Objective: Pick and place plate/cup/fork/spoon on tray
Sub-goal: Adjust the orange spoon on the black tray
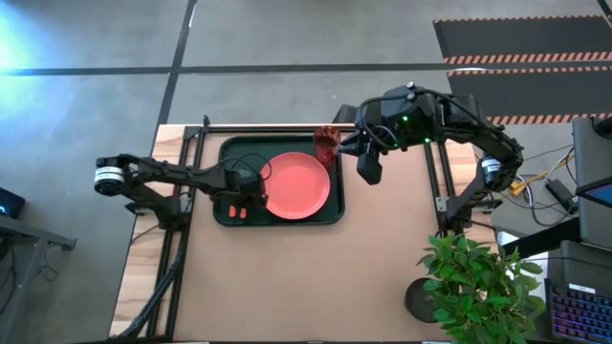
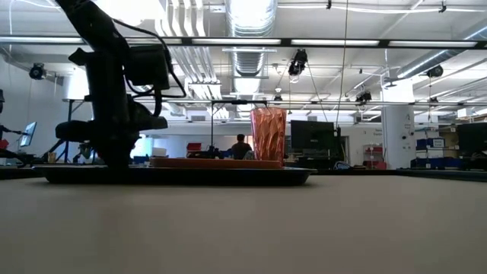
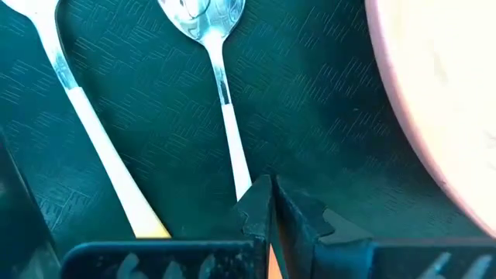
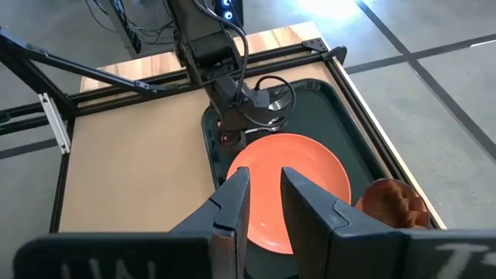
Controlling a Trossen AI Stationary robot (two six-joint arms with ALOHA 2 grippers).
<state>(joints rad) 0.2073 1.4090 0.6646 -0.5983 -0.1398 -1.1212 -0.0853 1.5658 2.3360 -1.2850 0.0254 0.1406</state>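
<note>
The dark tray (image 1: 222,215) lies at the table's far edge, left of the middle, and carries the coral plate (image 1: 298,184). The reddish cup (image 1: 327,145) stands upright at the tray's far right corner and also shows in the low view (image 2: 268,133). The fork (image 3: 93,132) and the spoon (image 3: 221,85) lie side by side on the tray's left part, left of the plate (image 3: 442,93). My left gripper (image 1: 247,196) is down on the tray, shut on the spoon's handle. My right gripper (image 1: 368,170) hangs open and empty above the table, just right of the cup. My left gripper pinches the spoon's handle (image 3: 243,184) between its two fingers, toward the handle's free end, which the fingers hide. The fingers come from above. The spoon's bowl (image 3: 203,15) lies on the tray floor.
A potted plant (image 1: 478,277) stands at the table's near right corner. Black frame rails (image 1: 191,162) run along the table's left, far and right sides. Bare tabletop lies near the front edge (image 1: 306,287). A person (image 2: 241,144) shows far behind the table.
</note>
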